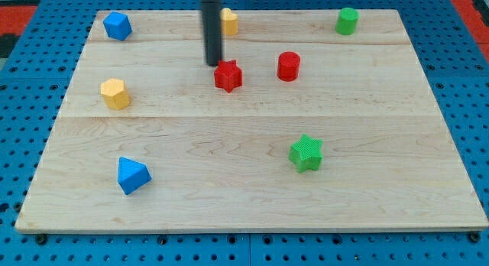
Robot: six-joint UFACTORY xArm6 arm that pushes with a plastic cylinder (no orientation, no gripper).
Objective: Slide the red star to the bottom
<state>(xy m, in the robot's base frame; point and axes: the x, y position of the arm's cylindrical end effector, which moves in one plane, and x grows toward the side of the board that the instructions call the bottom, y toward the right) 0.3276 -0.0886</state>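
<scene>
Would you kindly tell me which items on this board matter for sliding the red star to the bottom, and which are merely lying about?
Belongs to the job:
- red star
- my tip, just off the star's upper-left edge
- wooden board, whose bottom is the goal

Just lying about:
- red cylinder
- green star
- green cylinder
- blue block
- blue block
- yellow block
- yellow block

There is one camera, set above the bottom edge of the wooden board [252, 197] and tilted down across it toward the top edge. It stands near enough for the board to almost fill the picture, with blue pegboard [23, 144] showing around it and the rod cut off at the top.
</scene>
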